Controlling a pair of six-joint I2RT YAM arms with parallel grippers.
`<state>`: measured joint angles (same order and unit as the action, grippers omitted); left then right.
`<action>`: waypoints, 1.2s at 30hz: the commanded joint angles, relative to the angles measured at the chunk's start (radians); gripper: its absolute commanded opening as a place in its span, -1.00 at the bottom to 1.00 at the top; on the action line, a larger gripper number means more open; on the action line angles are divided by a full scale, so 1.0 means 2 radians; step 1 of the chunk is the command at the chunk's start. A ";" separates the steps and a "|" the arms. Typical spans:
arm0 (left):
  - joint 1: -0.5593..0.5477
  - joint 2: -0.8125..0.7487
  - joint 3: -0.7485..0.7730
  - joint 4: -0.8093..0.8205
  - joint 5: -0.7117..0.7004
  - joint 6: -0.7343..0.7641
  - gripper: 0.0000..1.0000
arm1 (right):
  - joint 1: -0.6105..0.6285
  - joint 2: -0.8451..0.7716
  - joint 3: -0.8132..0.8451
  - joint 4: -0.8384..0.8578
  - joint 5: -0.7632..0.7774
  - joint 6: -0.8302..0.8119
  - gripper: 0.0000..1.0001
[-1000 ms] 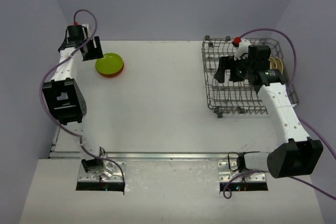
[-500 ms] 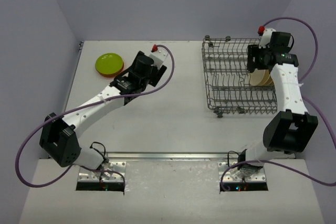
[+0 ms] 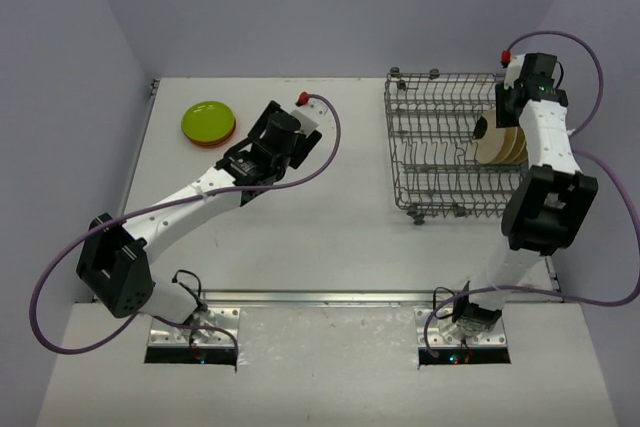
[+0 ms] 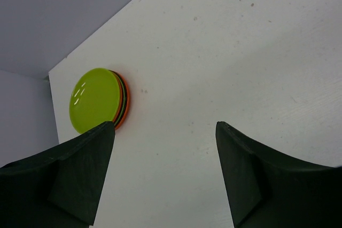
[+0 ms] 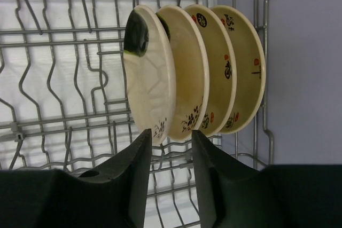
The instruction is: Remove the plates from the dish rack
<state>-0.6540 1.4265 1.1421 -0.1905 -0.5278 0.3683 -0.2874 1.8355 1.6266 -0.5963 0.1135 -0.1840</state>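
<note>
The grey wire dish rack (image 3: 420, 147) stands at the right of the table. Several beige plates (image 3: 500, 145) stand on edge in its right end. My right gripper (image 3: 487, 127) hangs over them. In the right wrist view its fingers (image 5: 141, 153) stand a narrow gap apart, and between their tips (image 5: 171, 132) lie the lower rims of the two nearest plates (image 5: 149, 73). No contact shows. A lime green plate (image 3: 207, 121) lies on an orange one (image 4: 126, 97) at the back left. My left gripper (image 3: 243, 159) is open and empty, to the right of that stack (image 4: 93, 99).
Rack wires and upright tines (image 5: 64, 36) surround the standing plates closely. Purple walls close in the table at the back and on both sides. Cables loop from both wrists. The rack's right rim (image 5: 264, 78) runs beside the last plate.
The left arm has swung away from the green plate toward the table's middle. The right gripper has moved to the rack's right end over the beige plates, and its jaws have narrowed.
</note>
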 commanded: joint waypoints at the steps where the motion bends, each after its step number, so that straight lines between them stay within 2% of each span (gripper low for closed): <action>1: 0.001 0.002 0.033 0.006 -0.003 -0.005 0.48 | 0.000 0.026 0.042 0.027 0.022 -0.011 -0.34; 14: 0.001 0.006 0.046 -0.001 -0.003 -0.004 0.49 | 0.000 0.084 0.054 0.045 0.043 -0.017 -0.37; 18: 0.001 0.008 0.047 0.000 -0.006 -0.003 0.49 | 0.000 0.082 0.050 0.046 0.036 -0.012 -0.57; 22: 0.001 0.010 0.049 -0.001 -0.007 -0.003 0.50 | 0.000 0.057 0.043 0.046 0.029 -0.009 -0.87; 25: 0.001 0.016 0.059 -0.006 -0.008 -0.005 0.50 | 0.001 0.025 0.048 0.041 0.027 -0.012 -0.99; 31: 0.001 0.021 0.078 -0.012 -0.020 -0.004 0.57 | 0.002 -0.031 0.063 0.057 0.035 -0.033 -1.00; 34: 0.003 0.021 0.088 -0.008 -0.034 -0.004 0.70 | 0.003 -0.062 0.080 0.069 0.029 -0.034 -1.00; 36: 0.008 0.018 0.098 -0.013 -0.026 -0.012 0.78 | 0.003 -0.087 0.087 0.065 -0.001 -0.026 -1.00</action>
<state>-0.6533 1.4739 1.2644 -0.2336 -0.5625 0.3652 -0.2857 1.7845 1.7250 -0.5470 0.1784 -0.2389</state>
